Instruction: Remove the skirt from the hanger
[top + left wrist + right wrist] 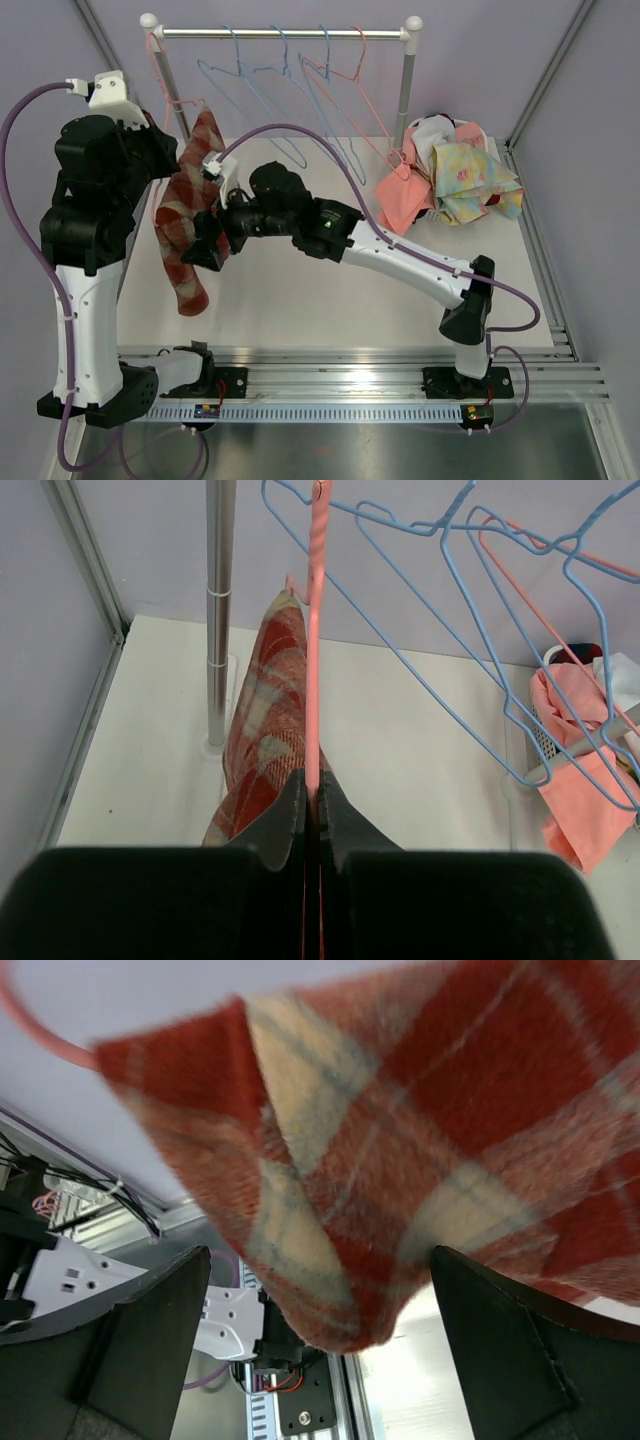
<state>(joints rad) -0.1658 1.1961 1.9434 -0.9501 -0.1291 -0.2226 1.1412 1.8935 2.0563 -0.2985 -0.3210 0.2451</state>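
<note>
Left tool (312,792) is clenching the wire of a pink hanger (314,630), fingers pressed together on it. The red plaid skirt (186,222) is hanging from that hanger above the left edge of the tabletop (300,300), its lower end dangling clear of the surface.

Right tool (205,246) is starting to close beside the skirt, fingers (150,1330) still spread wide with the fabric hanging between them. Whether they are touching the fabric cannot be told.

Empty blue and pink hangers (300,90) are hanging on the rail (280,33) along the far edge. A basket of clothes (455,170) is sitting at the far right corner.
</note>
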